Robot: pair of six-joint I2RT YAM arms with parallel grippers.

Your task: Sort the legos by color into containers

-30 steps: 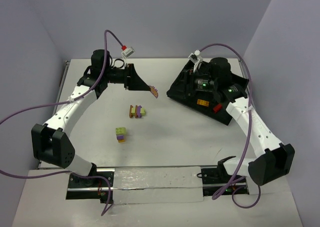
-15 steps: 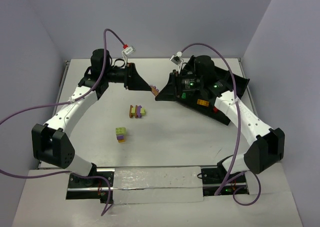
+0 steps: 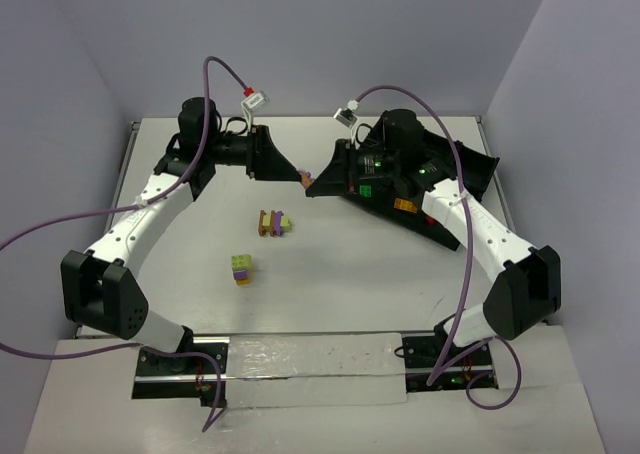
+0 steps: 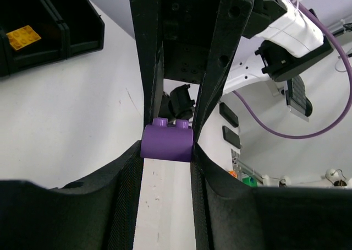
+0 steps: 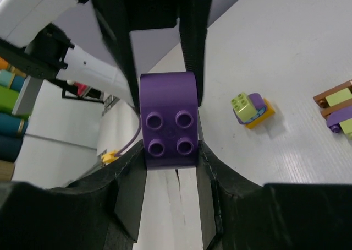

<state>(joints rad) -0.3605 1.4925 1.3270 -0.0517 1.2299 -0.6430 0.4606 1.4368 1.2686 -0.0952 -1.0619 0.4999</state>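
A purple lego with four studs hangs in the air between my two grippers, which meet nose to nose over the table's middle back. My left gripper is shut on one end of the lego. My right gripper has its jaws against both sides of the other end. In the top view the left gripper and right gripper touch tips. Two stacked lego clusters lie on the table. The black tray of containers sits at the back right.
The tray holds a green lego and an orange one; the left wrist view shows a yellow lego in one compartment. Purple cables arch over both arms. The right arm lies across the tray.
My right arm swung left from over the tray to meet the left gripper, and its jaws closed onto the purple lego. The left arm stayed put.
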